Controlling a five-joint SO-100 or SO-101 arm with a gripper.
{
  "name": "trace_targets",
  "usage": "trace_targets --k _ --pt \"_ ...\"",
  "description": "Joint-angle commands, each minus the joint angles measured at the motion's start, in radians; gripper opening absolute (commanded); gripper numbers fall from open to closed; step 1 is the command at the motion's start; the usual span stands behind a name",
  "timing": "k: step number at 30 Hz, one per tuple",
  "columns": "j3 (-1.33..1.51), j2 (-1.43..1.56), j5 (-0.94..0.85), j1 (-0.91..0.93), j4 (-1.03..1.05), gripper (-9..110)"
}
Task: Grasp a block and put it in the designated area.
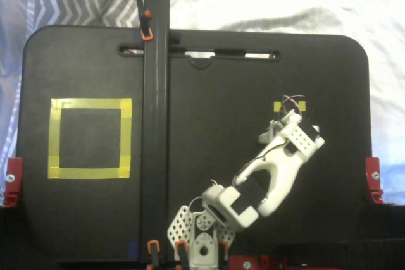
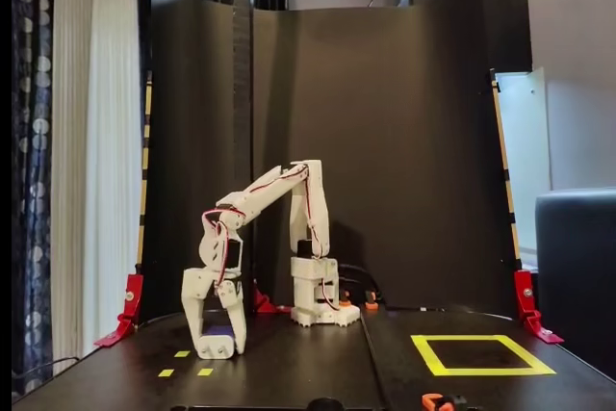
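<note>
My pincer (image 2: 218,346) is down near the table (image 2: 308,372), its two white fingers drawn in on either side of the block (image 2: 218,334), which shows as a dark blue patch between them just above their tips; I judge that I am gripping it, with the fingertips at or just off the surface, though I cannot tell whether the block itself has cleared the table. In the fixed view from above, my pincer (image 1: 273,132) sits on the right-hand part of the table (image 1: 209,112), beside two small yellow tape marks (image 1: 277,106), and my own wrist hides the block there completely. The designated area (image 1: 90,138), a square of wide yellow tape, lies well apart on the left side of that view, beyond the black upright post (image 1: 155,112) that crosses the picture; in the side-on fixed view the same area (image 2: 482,354) is off to the right. The block looks small, rigid and light, likely smooth plastic, so I expect it to carry easily but to slip if held only by a corner. Its flat long sides are the sensible place for my fingers, keeping clear of the pronged end, which faces the camera in the side-on view.
</note>
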Motion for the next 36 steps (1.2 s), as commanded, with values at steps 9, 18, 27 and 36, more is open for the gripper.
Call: trace_targets --k 9,18,27,36 --pt "-0.011 0.224 0.038 -0.051 0.143 23" --pt "-0.012 0.305 0.061 -0.074 0.196 23" --pt "-0.014 0.302 0.222 -0.181 0.184 23" --pt "-0.031 0.276 0.508 -0.408 0.164 23"
